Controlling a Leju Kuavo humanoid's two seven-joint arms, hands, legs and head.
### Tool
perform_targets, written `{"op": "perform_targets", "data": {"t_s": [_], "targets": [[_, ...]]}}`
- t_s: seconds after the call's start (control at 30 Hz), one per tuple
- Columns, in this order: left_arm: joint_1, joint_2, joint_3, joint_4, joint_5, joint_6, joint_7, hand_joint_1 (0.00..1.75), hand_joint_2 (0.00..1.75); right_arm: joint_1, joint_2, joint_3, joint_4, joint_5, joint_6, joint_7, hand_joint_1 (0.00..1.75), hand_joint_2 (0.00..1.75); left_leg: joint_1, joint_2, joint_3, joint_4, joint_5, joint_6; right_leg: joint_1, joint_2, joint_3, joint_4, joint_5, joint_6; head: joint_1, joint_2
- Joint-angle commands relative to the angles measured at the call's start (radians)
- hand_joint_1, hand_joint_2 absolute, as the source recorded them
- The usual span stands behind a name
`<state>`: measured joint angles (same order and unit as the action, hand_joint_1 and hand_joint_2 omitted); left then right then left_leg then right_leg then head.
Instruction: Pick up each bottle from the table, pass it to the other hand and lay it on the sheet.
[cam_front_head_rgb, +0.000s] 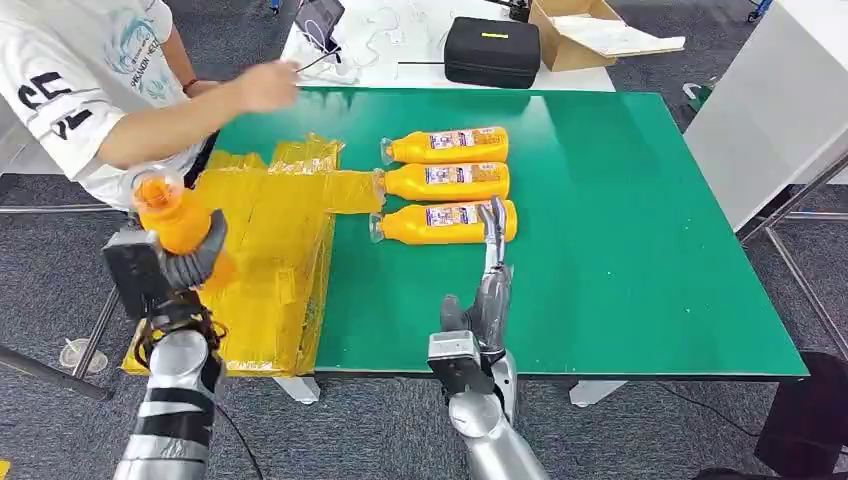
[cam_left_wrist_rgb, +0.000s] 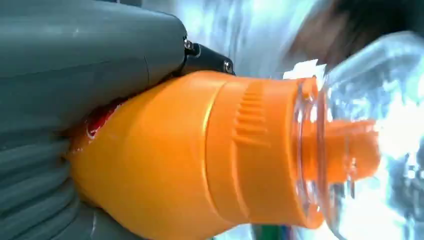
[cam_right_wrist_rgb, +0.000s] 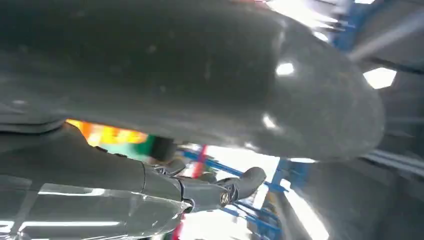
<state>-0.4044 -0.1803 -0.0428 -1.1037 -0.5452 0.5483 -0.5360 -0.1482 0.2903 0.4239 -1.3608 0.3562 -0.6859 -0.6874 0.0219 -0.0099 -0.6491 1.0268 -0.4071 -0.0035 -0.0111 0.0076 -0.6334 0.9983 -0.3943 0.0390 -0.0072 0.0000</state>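
My left hand (cam_front_head_rgb: 185, 262) grips an orange bottle (cam_front_head_rgb: 170, 215) upright over the yellow sheet (cam_front_head_rgb: 270, 250), its clear cap up. Close up, the bottle (cam_left_wrist_rgb: 200, 155) fills my left hand (cam_left_wrist_rgb: 60, 100). Three more orange bottles lie side by side on the green table (cam_front_head_rgb: 620, 230): the far one (cam_front_head_rgb: 447, 146), the middle one (cam_front_head_rgb: 445, 181) and the near one (cam_front_head_rgb: 440, 223). My right hand (cam_front_head_rgb: 491, 275) is raised high above the table with its fingertips angled upward, holding nothing. My right hand's fingers (cam_right_wrist_rgb: 220, 192) are extended.
A person in a white shirt (cam_front_head_rgb: 80, 70) stands at the far left, reaching a hand (cam_front_head_rgb: 265, 85) over the table's far corner. A black case (cam_front_head_rgb: 492, 50) and a cardboard box (cam_front_head_rgb: 580, 35) sit on a white table beyond.
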Motion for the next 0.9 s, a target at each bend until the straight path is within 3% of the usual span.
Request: {"op": "perform_targets", "data": {"t_s": [0.03,0.37,0.9], "targets": [[-0.335,0.191,-0.142,0.602,-0.824,0.15,0.165,1.75,1.75,-0.066,-0.048,0.146,-0.034,-0.064,0.016,-0.01,0.0,0.0,0.0,0.001,0.005,-0.001,0.001,0.0,0.001,-0.001,0.004,-0.001,0.0,-0.002,0.0,0.0],[-0.346,0.195,-0.153,0.661,-0.849,0.146,0.174,1.75,1.75,-0.062,-0.047,0.152,-0.013,-0.073,0.035,-0.009,0.0,0.0,-0.001,0.002,0.004,-0.001,0.001,-0.001,0.0,0.001,0.003,0.0,0.001,-0.004,0.0,0.0],[-0.352,0.231,-0.213,0.719,-0.895,-0.006,0.181,1.75,1.75,-0.044,-0.047,0.141,-0.018,-0.08,0.065,-0.007,0.0,0.0,0.0,0.001,0.003,-0.001,0.001,-0.001,0.001,0.001,0.002,0.0,0.001,-0.004,0.0,0.0]]}}
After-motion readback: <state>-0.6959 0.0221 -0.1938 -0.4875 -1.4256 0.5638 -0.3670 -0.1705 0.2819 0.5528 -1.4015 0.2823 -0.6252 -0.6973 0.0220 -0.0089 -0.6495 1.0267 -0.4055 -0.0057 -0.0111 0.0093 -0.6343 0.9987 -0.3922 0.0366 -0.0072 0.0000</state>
